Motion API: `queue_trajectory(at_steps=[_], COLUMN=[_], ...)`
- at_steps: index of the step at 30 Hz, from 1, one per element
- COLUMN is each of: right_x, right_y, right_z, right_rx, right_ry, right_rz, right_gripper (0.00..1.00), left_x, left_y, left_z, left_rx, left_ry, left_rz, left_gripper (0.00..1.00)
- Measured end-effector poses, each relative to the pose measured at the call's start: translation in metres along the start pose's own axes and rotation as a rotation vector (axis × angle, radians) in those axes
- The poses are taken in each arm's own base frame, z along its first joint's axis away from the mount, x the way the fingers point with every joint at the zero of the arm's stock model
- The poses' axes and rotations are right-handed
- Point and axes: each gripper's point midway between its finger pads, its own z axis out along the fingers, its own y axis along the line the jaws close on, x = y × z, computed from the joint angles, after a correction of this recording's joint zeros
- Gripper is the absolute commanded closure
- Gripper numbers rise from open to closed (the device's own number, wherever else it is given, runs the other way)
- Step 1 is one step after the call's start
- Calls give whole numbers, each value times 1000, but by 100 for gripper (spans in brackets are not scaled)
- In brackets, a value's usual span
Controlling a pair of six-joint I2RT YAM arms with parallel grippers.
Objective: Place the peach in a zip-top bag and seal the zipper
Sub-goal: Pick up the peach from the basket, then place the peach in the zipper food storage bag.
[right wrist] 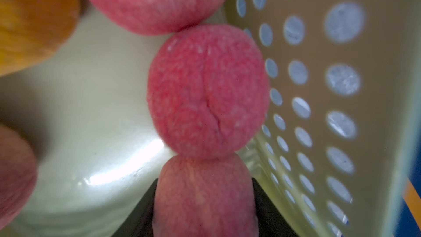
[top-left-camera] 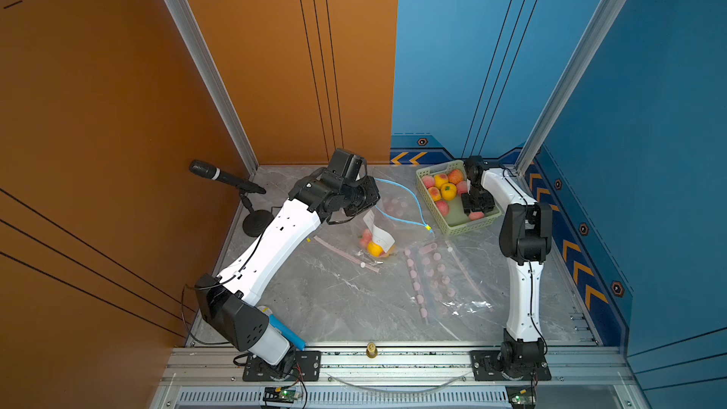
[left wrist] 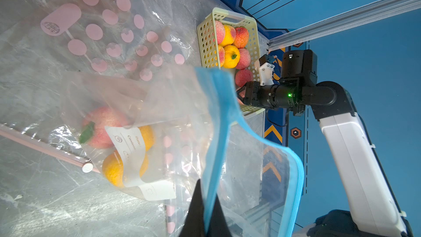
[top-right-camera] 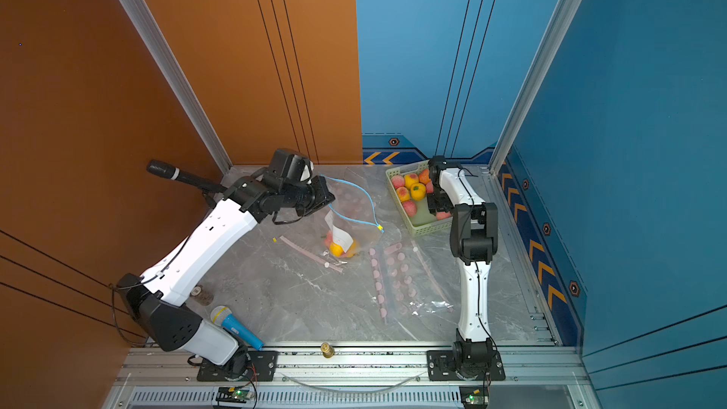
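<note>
Reaching into the green basket (top-left-camera: 468,227) at the far right of the table (top-left-camera: 354,308), the right gripper (top-left-camera: 476,209) has its fingers against both sides of a pink peach (right wrist: 205,201) in the basket's near right corner. It looks closed on the fruit, though I cannot tell how firmly. That peach touches a second peach (right wrist: 208,90) just beyond it, and the holed side wall (right wrist: 319,87) stands close beside both. In the middle of the table the left gripper (left wrist: 206,210) is pinched shut on the blue zipper strip (left wrist: 225,115) of a clear bag (left wrist: 170,101). It holds that edge up while the bag's bottom rests on the table with other fruit (left wrist: 103,126) inside. Several things could go wrong from here. The round, soft peach may squirt out of a shallow grip as it rises. A finger may catch the side wall or drag the second peach along. The bag is held at one spot only, so its mouth may sag narrow. The peach could then strike the zipper strip and roll away across the table, or the thin plastic could slide out of the left pinch under the added weight.
</note>
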Motion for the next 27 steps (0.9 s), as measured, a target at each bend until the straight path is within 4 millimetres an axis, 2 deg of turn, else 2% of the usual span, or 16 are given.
queue_trajectory(at_steps=[1, 4, 11, 14, 21, 24, 27], right_x=[-2, -10, -14, -5, 34, 54, 69], right_y=[2, 7, 26, 46, 115, 138, 159], right_z=[-8, -50, -168, -216, -322, -357, -378], right_rx=[-4, -25, -160, -248, -522, -632, -705], right_ry=[-18, -109, -366, -467, -670, -728, -756], right_rz=[-2, 4, 25, 8, -107, -157, -208], right_gripper=[69, 72, 76, 76, 76, 75, 75], left_x=[0, 0, 0, 0, 0, 0, 0], left_y=[0, 0, 0, 0, 0, 0, 0], left_z=[0, 0, 0, 0, 0, 0, 0], left_rx=[0, 0, 0, 0, 0, 0, 0], left_ry=[0, 0, 0, 0, 0, 0, 0], left_rz=[0, 0, 0, 0, 0, 0, 0], left_gripper=[100, 100, 100, 100, 100, 100, 100])
